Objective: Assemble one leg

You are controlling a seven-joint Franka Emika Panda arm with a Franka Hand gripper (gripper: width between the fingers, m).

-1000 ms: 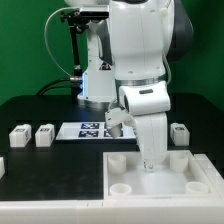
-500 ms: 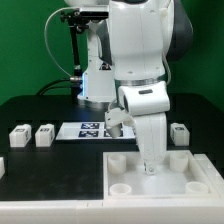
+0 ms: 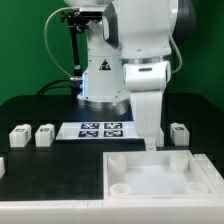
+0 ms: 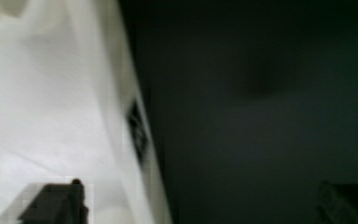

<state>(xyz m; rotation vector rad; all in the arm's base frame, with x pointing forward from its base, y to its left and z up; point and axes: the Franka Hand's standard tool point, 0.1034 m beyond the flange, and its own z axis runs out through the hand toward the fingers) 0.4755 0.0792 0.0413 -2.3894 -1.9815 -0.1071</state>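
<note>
The gripper point(image 3: 152, 143) hangs spread wide, seemingly holding nothing, over the socketed tray point(image 3: 165, 182) at the table's point(image 3: 45, 168) front edge; a leg point(image 3: 179, 132) sits nearby.

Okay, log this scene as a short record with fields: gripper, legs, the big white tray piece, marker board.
gripper: open, jaws wide apart, nothing between them, hanging over an edge of the tray piece
two legs: side by side on the table, at the exterior view's left, not held
third leg: on the table at the exterior view's right, beside the arm, not held
tray piece: lying flat nearest the camera, corner sockets up, no leg in it
marker board: flat on the table behind the tray piece
</note>
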